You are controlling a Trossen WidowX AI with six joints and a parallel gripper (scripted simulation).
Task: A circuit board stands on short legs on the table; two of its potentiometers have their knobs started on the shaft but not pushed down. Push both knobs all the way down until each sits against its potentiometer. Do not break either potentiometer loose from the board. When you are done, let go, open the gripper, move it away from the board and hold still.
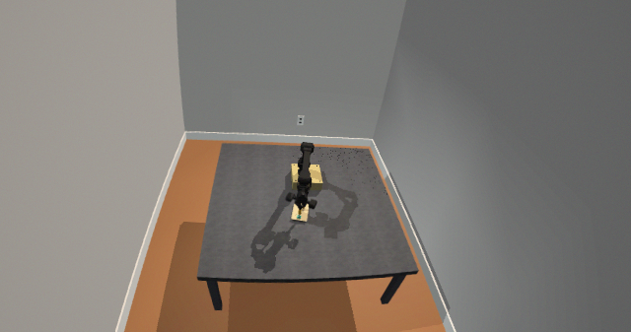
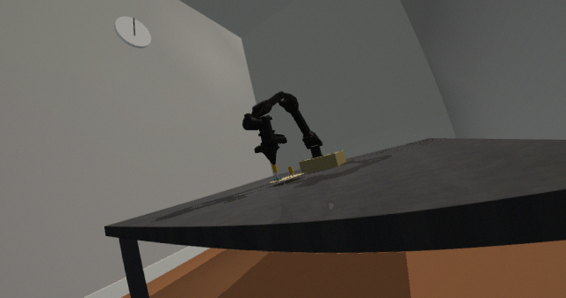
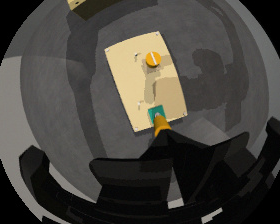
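The cream circuit board [image 1: 296, 218] [image 2: 296, 176] [image 3: 128, 82] stands level on the table. One orange knob [image 2: 290, 170] [image 3: 153, 59], white-lined, sits low on it; the other orange knob [image 2: 275, 169] [image 3: 162, 126] stands raised above a teal potentiometer [image 1: 299, 217] [image 2: 277, 179] [image 3: 156, 113].

Room dim, walls gray. Dark arm shadows fall across table [image 1: 246, 174] [image 2: 398, 179] [image 3: 51, 90]. Wrist picture bends round, black at corners. Small things look blurry.
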